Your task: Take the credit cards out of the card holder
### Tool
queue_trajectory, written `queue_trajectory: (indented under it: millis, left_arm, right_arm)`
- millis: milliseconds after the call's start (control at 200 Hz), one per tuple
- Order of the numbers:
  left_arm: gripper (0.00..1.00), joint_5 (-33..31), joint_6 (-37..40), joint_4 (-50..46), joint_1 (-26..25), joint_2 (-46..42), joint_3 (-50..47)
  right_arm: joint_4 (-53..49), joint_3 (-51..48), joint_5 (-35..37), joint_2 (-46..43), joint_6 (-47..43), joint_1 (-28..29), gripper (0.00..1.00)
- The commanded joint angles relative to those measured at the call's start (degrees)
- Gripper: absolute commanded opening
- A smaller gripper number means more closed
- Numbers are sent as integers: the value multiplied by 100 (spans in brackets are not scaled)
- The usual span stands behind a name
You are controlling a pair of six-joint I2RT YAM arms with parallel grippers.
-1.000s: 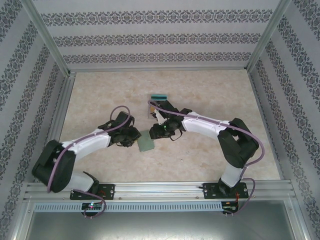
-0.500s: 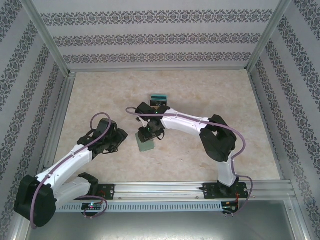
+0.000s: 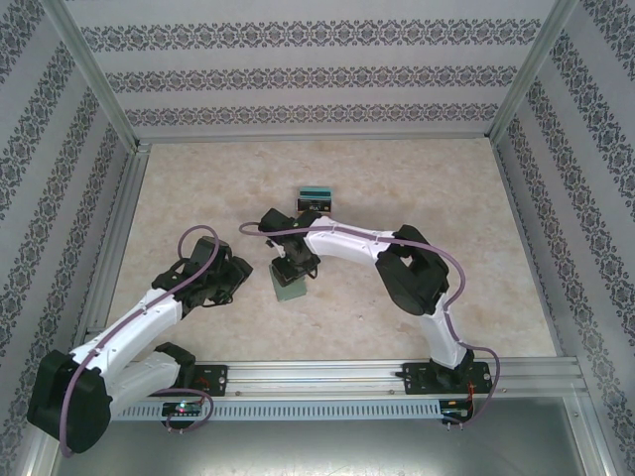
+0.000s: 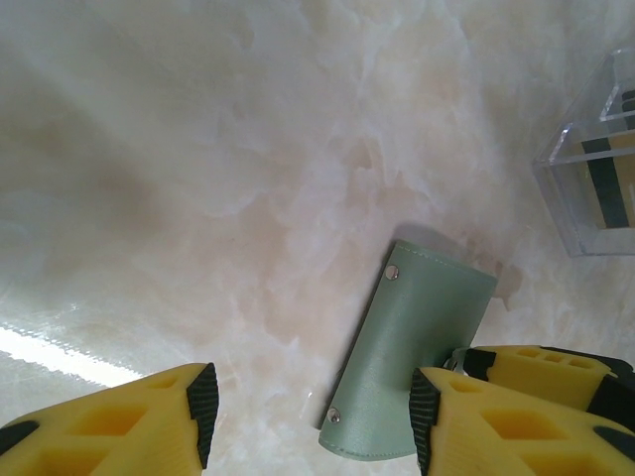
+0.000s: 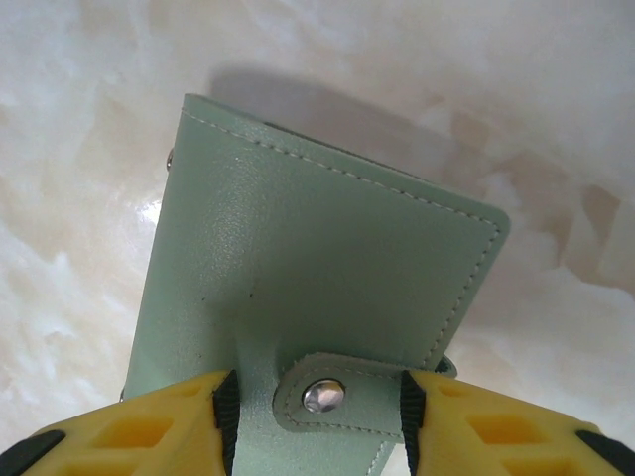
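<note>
White-and-black arms [image 3: 342,238], purple cables [image 3: 201,236], yellow fingers [image 4: 516,416]

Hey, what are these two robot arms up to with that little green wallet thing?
The job is to empty the card holder. Right now it lies folded shut on the table, with its snap tab down. The right fingers hover just above it, open, one on each side of that tab, not clearly gripping it. The left fingers are open and empty, off to the side. A clear stand with cards in it sits farther back.
</note>
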Motion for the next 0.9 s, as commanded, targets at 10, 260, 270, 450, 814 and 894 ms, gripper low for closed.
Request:
queue_trajectory:
  millis: [10,260,270,450,814,894]
  left_arm:
    - [56,91,-97,-1,51,60,-87]
    - [55,323,-38,329,56,232,-78]
    - [55,333,-30,346,57,248,-72]
    - [48,701,-36,1058,35,630,-84]
    - [1,971,-489,2828,-366,1815,-88]
    - [0,983,-569,3087,-457,2105,-55]
  right_arm:
    - [-175,236,172,162,-112,116,48]
    - [-146,115,112,216,-101,119,22]
    - [-149,105,111,211,-101,119,21]
    - [42,-144,-39,65,-57,69,0]
    - [478,-516,-628,-132,91,-64,0]
    - [537,-573,-693,-158,124,-97,0]
